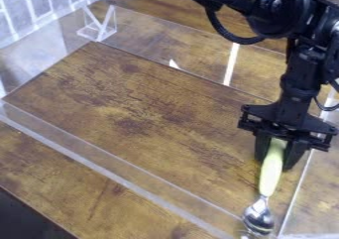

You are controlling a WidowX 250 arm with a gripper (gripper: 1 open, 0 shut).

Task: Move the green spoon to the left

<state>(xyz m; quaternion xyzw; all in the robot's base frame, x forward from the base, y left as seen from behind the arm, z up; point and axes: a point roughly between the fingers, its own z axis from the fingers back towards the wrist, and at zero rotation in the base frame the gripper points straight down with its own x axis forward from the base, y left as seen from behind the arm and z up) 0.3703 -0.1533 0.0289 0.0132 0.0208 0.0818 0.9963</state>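
Tool (281, 150) clamped on green spoon (269, 171)

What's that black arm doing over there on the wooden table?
A black robot arm reaches straight down at the right side of the wooden table. Its claw is shut on the pale handle of the green spoon, whose silver bowl lies near the front edge. The spoon hasn't gone to the left yet.

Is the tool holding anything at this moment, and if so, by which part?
Yes. The tool is shut on the green spoon, gripping the upper end of its pale handle; the metal bowl lies free toward the near edge.
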